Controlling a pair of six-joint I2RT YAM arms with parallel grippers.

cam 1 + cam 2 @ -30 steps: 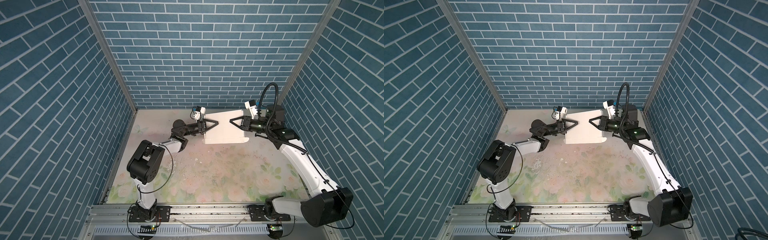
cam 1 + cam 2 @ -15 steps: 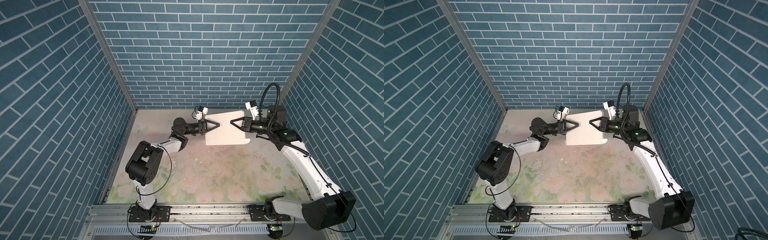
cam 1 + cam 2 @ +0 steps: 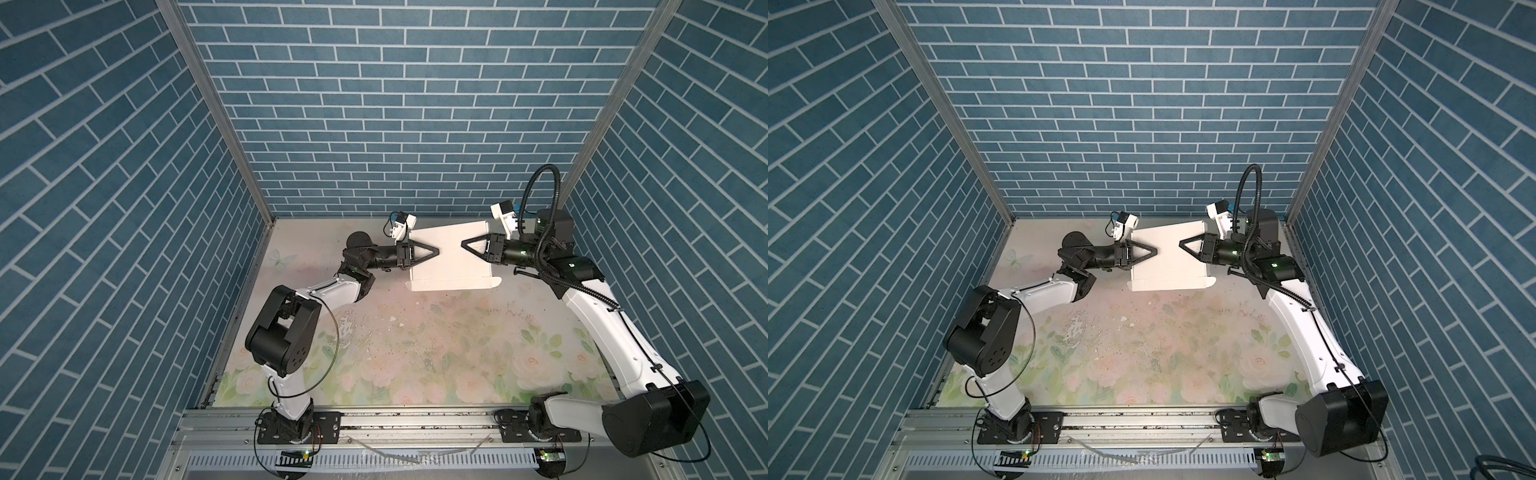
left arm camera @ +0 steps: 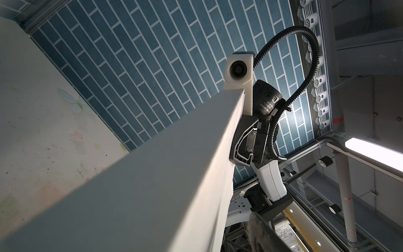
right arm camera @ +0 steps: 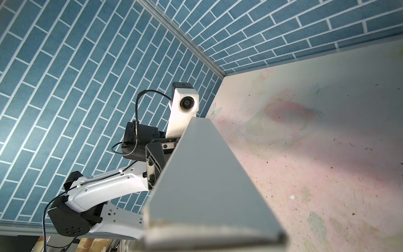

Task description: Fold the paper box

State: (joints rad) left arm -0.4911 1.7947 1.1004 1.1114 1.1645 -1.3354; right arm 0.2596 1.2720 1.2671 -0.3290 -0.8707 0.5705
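The box (image 3: 451, 268) is up in the air above the surface (image 3: 415, 345), between the grippers. The left gripper (image 3: 434, 250) and right gripper (image 3: 465, 244) each clamp one side edge of it.

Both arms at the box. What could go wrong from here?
1. The left gripper and right gripper reach over the paper box from opposite sides, tips facing: driving further in could make them collide.
2. A corner tab juts out at the front edge; pressing may crease it.
3. The paper box lies close to the back wall, so a shove could jam it there.
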